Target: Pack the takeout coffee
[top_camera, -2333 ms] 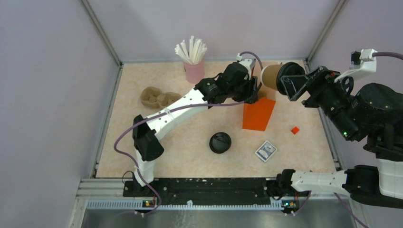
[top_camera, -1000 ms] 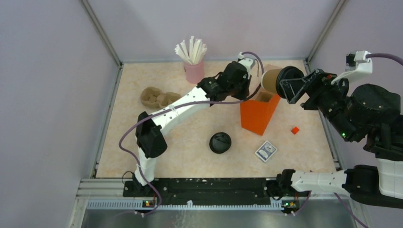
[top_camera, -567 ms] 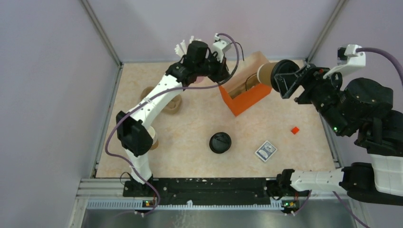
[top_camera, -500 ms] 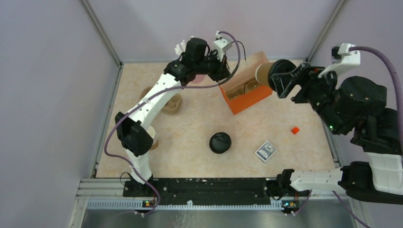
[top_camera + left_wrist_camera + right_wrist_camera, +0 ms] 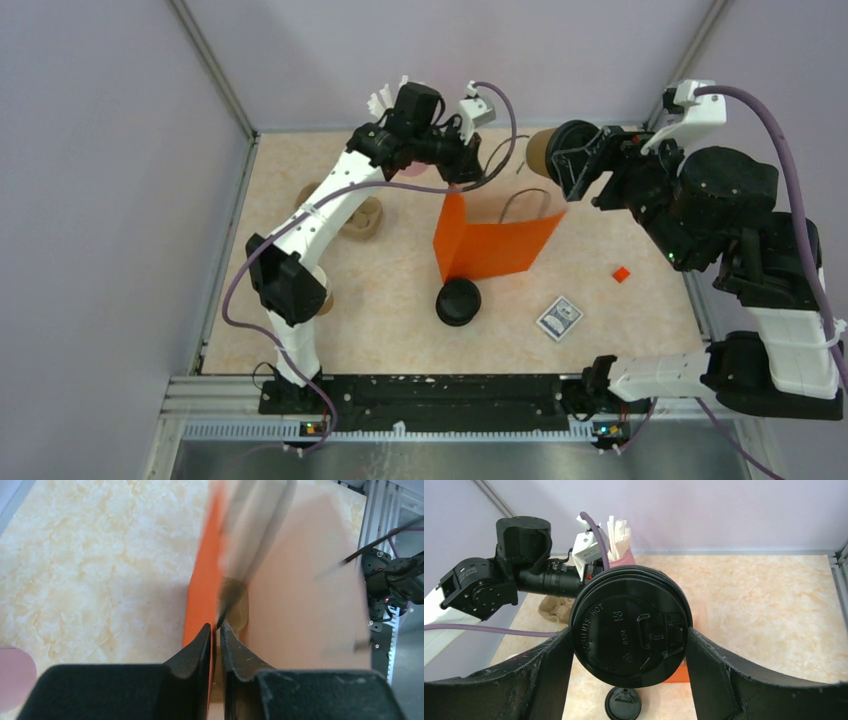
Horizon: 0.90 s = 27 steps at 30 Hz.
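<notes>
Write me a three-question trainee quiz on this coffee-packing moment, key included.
1. Multiple choice: what does the right gripper hold? A) a bundle of straws B) the takeout coffee C) a red block
2. True or false: the takeout coffee sits inside the orange paper bag.
3. Short answer: seen from above, what lies on the table by the bag's near corner?
Key: 1 B. 2 False: it is held sideways in the air, outside the bag. 3 The loose black lid.
</notes>
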### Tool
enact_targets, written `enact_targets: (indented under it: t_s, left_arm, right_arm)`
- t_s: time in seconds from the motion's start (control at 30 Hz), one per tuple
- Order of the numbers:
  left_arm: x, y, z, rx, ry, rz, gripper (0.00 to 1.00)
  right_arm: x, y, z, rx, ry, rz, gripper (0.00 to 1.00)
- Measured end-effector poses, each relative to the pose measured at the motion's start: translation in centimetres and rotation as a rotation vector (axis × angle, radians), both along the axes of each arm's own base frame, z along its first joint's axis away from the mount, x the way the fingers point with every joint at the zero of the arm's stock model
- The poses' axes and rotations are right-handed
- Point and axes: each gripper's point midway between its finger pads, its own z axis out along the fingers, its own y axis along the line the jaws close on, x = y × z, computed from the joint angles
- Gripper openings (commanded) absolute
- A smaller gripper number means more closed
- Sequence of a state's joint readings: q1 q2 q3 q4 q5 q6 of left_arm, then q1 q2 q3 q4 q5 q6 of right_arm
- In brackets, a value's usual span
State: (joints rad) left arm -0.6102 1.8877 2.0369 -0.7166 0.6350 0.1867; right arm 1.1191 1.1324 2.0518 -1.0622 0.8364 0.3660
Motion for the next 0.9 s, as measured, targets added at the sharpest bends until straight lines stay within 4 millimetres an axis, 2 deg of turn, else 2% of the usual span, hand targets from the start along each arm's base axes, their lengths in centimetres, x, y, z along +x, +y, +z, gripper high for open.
enact_targets:
  t_s: [0.07, 0.1, 0.13, 0.3, 0.4, 0.53, 0.63, 0.7, 0.9]
  left_arm:
    - [0.1, 0.0, -0.5, 0.008, 0.006, -0.001, 0.27]
    - [0.3, -0.1, -0.7, 0.012, 0.008, 0.0, 0.34]
    - [0.4, -0.1, -0.9, 0.014, 0.011, 0.003, 0.47]
    - [1.4, -0.4, -0.6, -0.005, 0.008, 0.055, 0.82]
    - [2.7, -0.4, 0.2, -0.028, -0.003, 0.134, 0.85]
    - [3.5, 1.0, 0.8, -0.039, 0.026, 0.293, 0.85]
    - [2.8, 3.2, 0.9, -0.029, 0.077, 0.422, 0.87]
    - [2.0, 4.7, 1.7, -0.035, 0.103, 0.504, 0.88]
    - [-0.6, 8.3, 6.1, -0.132, 0.166, 0.689, 0.84]
  right_arm:
    - [0.0, 0.0, 0.0, -0.001, 0.001, 0.0, 0.63]
    - [0.0, 0.0, 0.0, -0.001, 0.001, 0.0, 0.63]
    - [0.0, 0.0, 0.0, 0.0, 0.001, 0.0, 0.63]
    - [-0.1, -0.3, -0.2, 0.003, 0.001, 0.0, 0.63]
    - [-0.3, -0.7, -0.9, -0.002, 0.004, -0.001, 0.63]
    - [-0.5, -1.0, -1.3, -0.001, 0.004, 0.0, 0.63]
    - [-0.5, -1.1, -1.7, -0.004, 0.004, 0.0, 0.63]
    - [-0.5, -1.0, -2.1, -0.007, 0.005, 0.0, 0.63]
    - [-0.2, 0.1, -4.1, -0.027, 0.016, 0.015, 0.63]
